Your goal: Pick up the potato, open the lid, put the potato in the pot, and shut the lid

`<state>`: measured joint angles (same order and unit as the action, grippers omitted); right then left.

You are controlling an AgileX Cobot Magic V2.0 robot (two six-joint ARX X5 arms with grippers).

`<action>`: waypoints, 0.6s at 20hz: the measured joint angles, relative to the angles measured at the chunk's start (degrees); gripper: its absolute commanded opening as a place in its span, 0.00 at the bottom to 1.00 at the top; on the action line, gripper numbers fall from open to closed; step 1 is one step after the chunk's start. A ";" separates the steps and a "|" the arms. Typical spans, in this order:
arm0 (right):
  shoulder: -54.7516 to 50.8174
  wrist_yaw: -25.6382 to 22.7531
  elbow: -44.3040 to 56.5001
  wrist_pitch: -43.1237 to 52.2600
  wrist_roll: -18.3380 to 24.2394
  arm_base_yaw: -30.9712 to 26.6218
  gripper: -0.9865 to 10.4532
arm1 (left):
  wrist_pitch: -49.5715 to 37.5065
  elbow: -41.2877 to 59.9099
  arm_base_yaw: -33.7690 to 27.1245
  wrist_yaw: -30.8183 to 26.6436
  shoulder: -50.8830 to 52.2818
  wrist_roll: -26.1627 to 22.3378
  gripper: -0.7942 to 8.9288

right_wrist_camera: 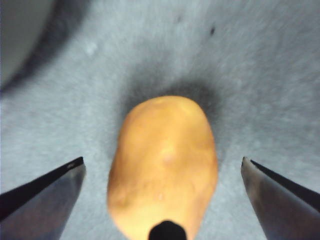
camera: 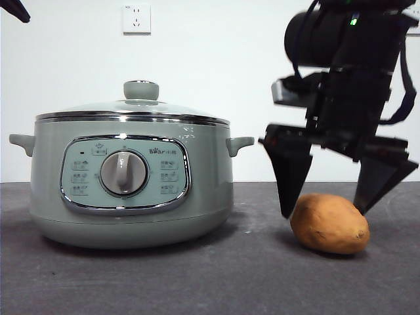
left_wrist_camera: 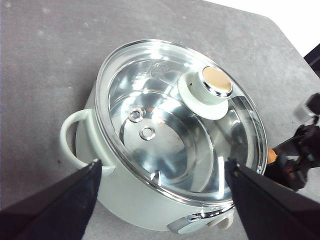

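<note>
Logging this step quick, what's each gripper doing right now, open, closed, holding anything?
Left gripper: open, empty, above the pot and its lid.
Right gripper: open, straddling the potato on the table, not gripping it.

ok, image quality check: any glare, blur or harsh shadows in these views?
Front view: sharp, evenly lit; soft shadow under the potato, small highlights on the pot. Left wrist view: strong glare and reflections across the glass lid, the left claw open above it. Right wrist view: soft overall, dark shadow around the potato, the right claw open astride it.
</note>
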<state>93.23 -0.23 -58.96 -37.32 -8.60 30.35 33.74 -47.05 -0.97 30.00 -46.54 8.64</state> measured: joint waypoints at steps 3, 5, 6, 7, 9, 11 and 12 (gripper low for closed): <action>0.76 0.00 0.00 0.55 -0.46 0.00 0.33 | 0.00 0.00 0.00 0.00 0.00 0.00 0.51; 0.76 0.00 0.00 0.52 -0.63 0.00 0.11 | 0.02 0.00 0.00 0.00 0.00 0.00 0.51; 0.76 0.00 0.00 0.48 -0.63 0.00 0.08 | 0.02 0.00 0.00 0.00 0.00 0.00 0.51; 0.76 0.00 0.00 0.46 -0.63 0.00 0.08 | 0.09 0.00 0.00 0.00 0.00 0.00 0.51; 0.76 0.02 0.00 0.46 -0.63 0.02 0.08 | 0.72 0.00 0.00 -0.02 0.00 0.00 0.51; 0.66 0.20 0.00 0.09 -0.63 0.02 0.09 | 1.01 0.00 0.00 0.00 0.00 0.00 0.51; 0.48 0.20 -0.02 -0.52 -0.63 0.02 0.09 | 0.98 0.00 0.00 0.02 -0.02 0.00 0.51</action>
<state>93.71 -0.03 -58.98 -37.85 -9.23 30.37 34.72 -47.05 -0.97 30.02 -46.57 8.64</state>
